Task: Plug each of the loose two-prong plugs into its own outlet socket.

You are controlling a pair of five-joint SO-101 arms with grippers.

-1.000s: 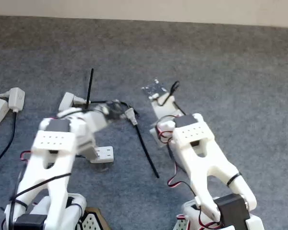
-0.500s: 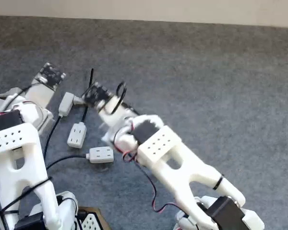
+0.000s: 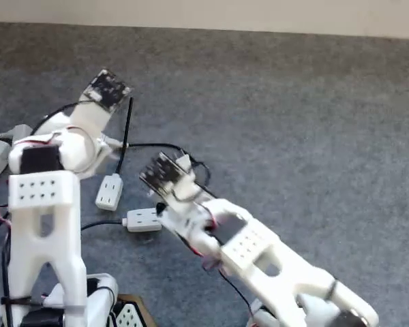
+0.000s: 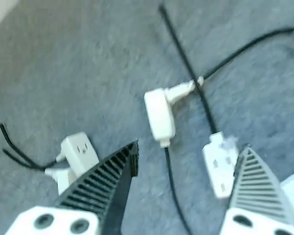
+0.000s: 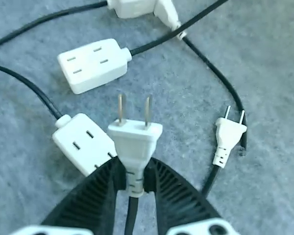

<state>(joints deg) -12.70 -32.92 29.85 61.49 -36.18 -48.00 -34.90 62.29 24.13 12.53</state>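
Your right end effector (image 5: 135, 169) has swung toward the left, clamped on a plug (image 5: 134, 136), prongs pointing at a socket (image 5: 90, 64). Insertion looks next. Your left end effector (image 4: 189, 149) hangs wide open nearby.

White plug (image 5: 134, 139) points its prongs toward a white socket (image 5: 90, 65).

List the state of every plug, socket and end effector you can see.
Right end effector: shut on held plug.
Held plug: prongs bare, not inserted.
Second plug: loose on the carpet, unplugged.
Nearer socket: visible slots empty.
Farther socket: slots empty.
Left end effector: open, holding nothing.
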